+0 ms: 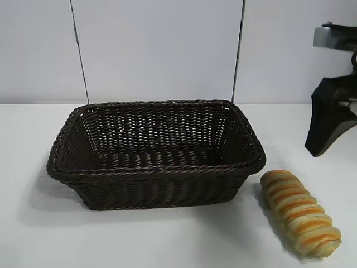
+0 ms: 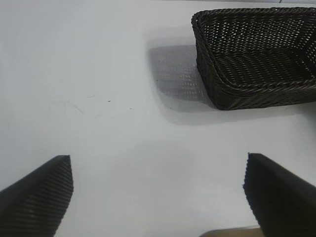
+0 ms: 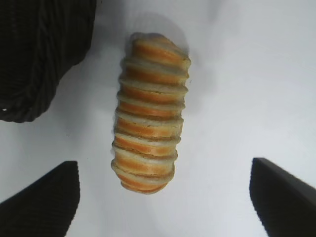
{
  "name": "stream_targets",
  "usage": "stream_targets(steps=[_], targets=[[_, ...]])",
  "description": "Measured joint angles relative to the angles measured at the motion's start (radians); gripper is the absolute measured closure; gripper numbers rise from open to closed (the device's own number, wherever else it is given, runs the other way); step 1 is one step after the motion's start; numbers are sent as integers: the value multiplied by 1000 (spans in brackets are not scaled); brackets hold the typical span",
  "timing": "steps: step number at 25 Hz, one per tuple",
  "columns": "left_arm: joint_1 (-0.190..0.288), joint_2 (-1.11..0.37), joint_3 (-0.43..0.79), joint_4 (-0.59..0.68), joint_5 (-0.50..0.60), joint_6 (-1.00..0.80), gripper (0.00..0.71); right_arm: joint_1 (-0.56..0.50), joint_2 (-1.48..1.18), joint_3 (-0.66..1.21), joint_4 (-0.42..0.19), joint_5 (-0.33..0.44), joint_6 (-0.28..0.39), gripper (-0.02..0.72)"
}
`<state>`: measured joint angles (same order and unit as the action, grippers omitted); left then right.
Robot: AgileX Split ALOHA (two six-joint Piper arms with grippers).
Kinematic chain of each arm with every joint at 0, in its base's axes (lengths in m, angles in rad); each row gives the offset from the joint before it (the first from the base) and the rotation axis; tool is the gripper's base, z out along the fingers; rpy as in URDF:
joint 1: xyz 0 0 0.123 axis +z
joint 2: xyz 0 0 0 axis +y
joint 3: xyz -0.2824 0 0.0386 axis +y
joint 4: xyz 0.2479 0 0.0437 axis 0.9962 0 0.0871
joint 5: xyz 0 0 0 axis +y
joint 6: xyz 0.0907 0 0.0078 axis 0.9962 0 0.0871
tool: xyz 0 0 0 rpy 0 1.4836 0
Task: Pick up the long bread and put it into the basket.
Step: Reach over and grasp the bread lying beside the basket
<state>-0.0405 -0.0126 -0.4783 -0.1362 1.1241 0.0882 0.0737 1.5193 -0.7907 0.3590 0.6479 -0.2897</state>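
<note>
So the long bread (image 1: 301, 213) is lying on the white table (image 1: 167, 240) at the near right, just beside the basket's (image 1: 153, 167) right front corner but not touching it. In the right wrist view the right gripper (image 3: 163, 197) hangs over the loaf with its jaws wide apart; the bread (image 3: 150, 112) sits between the two fingertips (image 3: 47, 197), centred, with one end about level with them and clear table on both sides. The basket sits mid-table. The left gripper (image 2: 158, 192) is off to the basket's left over bare table, jaws also spread wide.
</note>
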Motion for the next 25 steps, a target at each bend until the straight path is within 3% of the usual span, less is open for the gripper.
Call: stream_targets(steps=[14, 25], targets=[[0, 0, 0, 0, 0, 0, 32, 0, 0, 100, 19, -150, -19, 41], [0, 0, 0, 0, 0, 0, 32, 0, 57, 103, 47, -179, -19, 41]])
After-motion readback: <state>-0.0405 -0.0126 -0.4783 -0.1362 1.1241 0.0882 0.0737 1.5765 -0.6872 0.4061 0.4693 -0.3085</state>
